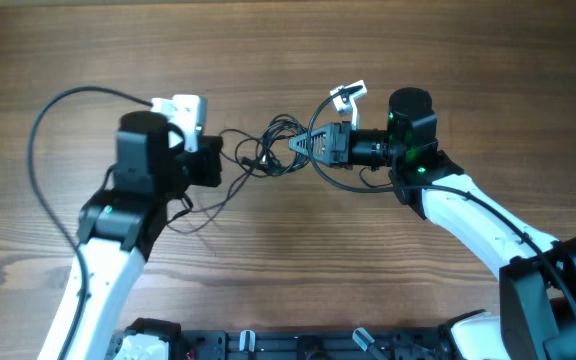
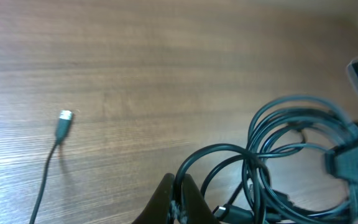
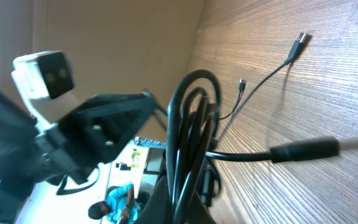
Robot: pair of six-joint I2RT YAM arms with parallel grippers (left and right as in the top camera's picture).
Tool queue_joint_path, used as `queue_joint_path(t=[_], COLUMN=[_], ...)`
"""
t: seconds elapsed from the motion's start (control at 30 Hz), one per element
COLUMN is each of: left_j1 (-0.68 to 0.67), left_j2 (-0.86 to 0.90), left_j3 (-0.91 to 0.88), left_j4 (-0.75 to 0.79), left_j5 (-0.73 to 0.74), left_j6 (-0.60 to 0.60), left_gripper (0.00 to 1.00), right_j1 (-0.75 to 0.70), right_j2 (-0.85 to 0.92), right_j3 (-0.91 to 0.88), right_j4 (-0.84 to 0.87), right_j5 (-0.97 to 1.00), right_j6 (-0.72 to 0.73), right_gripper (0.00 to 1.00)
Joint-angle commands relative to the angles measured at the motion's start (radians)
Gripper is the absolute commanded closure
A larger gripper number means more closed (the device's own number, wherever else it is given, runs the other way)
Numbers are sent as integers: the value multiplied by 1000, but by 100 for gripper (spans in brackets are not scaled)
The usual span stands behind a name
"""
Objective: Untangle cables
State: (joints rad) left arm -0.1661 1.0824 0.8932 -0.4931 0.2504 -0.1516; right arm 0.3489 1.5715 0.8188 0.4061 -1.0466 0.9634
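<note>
The left gripper (image 2: 178,196) has its fingers (image 2: 162,200) pinched on a loop of the tangled cables (image 2: 272,149). A separate strand (image 2: 46,174) with a silver plug (image 2: 64,118) lies well apart on the surface (image 2: 166,62).

The cables (image 1: 271,150) sat mid-table (image 1: 288,60), between the left gripper (image 1: 230,158) and the right gripper (image 1: 294,145).

White arm links (image 1: 465,213), black joints (image 1: 146,150), green lights (image 1: 392,120), black left pincer (image 2: 178,196)

tabletop (image 1: 298,270): was matt brown wood grain (fine streaks throughout)
cables (image 2: 272,127): were smooth black rubbery sheath, faintly glossy
plug tip (image 2: 65,115): looked silvery metal
</note>
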Motion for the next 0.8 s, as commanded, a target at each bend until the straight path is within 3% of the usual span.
queue_joint_path(t=[0.0, 0.07, 0.2, 0.23, 0.3, 0.37, 0.47, 0.53, 0.7, 0.77], left_j1=[61, 93, 105, 103, 103, 103, 101, 76, -68, -117], left_j2=[-122, -182, -196, -183, -145, -88, -14, 53, 217, 249], left_j3=[10, 10, 10, 10, 10, 10, 9, 10, 10, 10], left_j4=[-28, -70, -142, -152, -149, -116, -74, -59, 58, 69], left_j5=[-44, -44, -49, -49, 11, 167, 280, 285, 333, 333], left_j6=[-97, -103, -232, -231, -230, -132, -30, -8, -7, 127], left_gripper=[96, 96, 96, 91, 65, 40, 24, 29, 32, 44], right_j1=[-2, -2, -2, -2, -2, -2, -2, -2, -2, -2], right_j2=[-7, -6, -6, -6, -6, -6, -6, -6, -6, -6], right_j3=[6, 6, 6, 6, 6, 6, 6, 6, 6, 6], right_j4=[5, 5, 6, 6, 6, 6, 10, 27, 29, 29], right_j5=[6, 11, 19, 19, 18, 18, 11, -12, -42, -72], right_j6=[-21, -21, -21, -21, -21, -21, -48, -76, -159, -172], right_gripper=[96, 95, 95, 95, 96, 96, 95, 96, 96, 96])
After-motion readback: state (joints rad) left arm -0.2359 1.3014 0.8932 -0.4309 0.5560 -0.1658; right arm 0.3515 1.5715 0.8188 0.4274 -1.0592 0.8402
